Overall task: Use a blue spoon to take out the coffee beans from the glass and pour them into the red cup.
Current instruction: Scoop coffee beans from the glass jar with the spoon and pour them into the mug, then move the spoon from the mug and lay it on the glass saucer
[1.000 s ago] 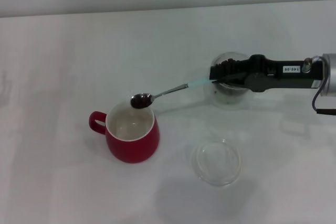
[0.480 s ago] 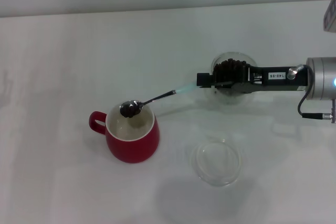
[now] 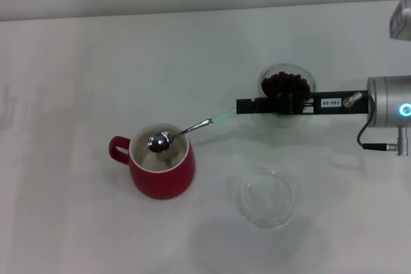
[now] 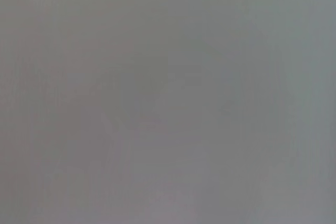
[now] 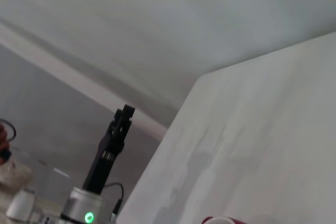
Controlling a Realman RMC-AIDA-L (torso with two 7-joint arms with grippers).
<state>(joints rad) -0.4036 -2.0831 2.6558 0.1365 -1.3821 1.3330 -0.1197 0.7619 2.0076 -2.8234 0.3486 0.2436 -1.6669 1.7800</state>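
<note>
The right gripper point(image 3: 242, 105) now sits rolled over, its fingers seen edge-on, further from the glass point(image 3: 285, 85) than before. The blue spoon point(image 3: 186, 130) has turned with it, and its bowl shows a shiny back above the red cup point(image 3: 162, 169). The beans it carried have apparently tipped out.

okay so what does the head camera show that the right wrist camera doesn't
Only the head view shows the right gripper holding the pale-blue-handled metal spoon, its bowl turned over the red ceramic mug, the small clear glass heaped with dark coffee beans, and a shallow clear glass dish.

Only the right wrist view shows the left gripper, raised off beyond the table's edge, and the room behind.

Both show the white table and the red mug, though the wrist view catches just a sliver of its rim.
</note>
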